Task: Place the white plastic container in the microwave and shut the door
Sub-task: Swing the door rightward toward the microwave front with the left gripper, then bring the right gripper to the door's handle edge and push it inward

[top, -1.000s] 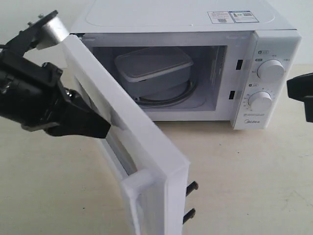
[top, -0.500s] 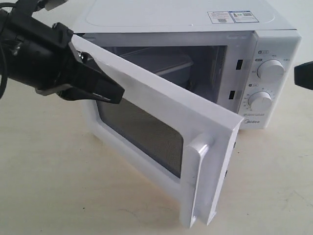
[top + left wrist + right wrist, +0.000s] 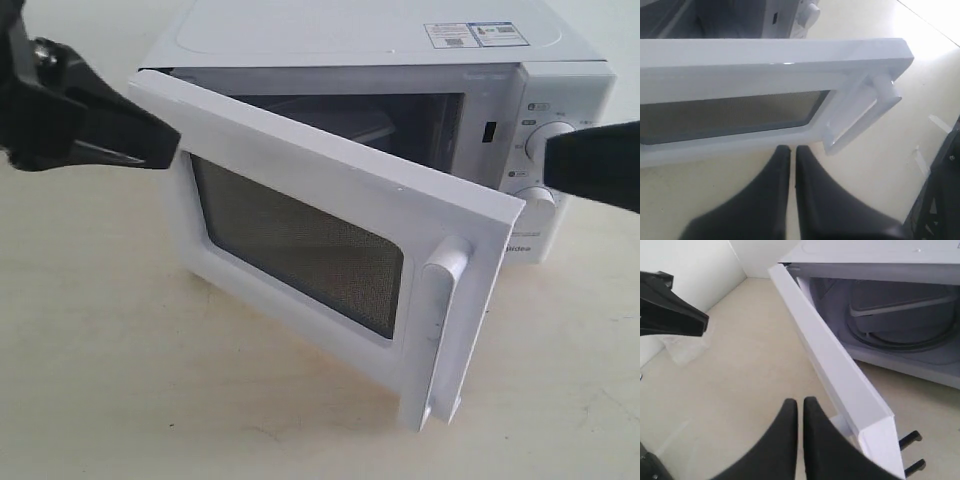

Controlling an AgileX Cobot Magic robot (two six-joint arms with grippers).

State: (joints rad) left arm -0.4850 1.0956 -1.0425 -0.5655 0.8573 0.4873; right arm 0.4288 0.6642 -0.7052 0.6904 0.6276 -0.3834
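The white microwave (image 3: 350, 35) stands at the back with its door (image 3: 300, 170) ajar, roughly half swung in. The door's dark window (image 3: 300, 240) and white bar handle (image 3: 440, 320) face outward. Inside on the turntable sits the white plastic container (image 3: 900, 305), of which only a sliver (image 3: 362, 122) shows past the door. My left gripper (image 3: 175, 142) is shut and empty, its tip well clear of the door's outer face. My right gripper (image 3: 555, 160) is shut and empty, hovering in front of the knobs.
Two black latch hooks (image 3: 912, 440) stick out of the door's free edge. The upper knob (image 3: 540, 125) is partly covered by the right gripper. The beige tabletop (image 3: 150, 380) spreads in front. A dark stand (image 3: 945, 200) sits off to one side.
The door has swung from wide open to about halfway shut. My left gripper has drawn back toward the hinge side. My right gripper has moved in from the right, in front of the knobs.
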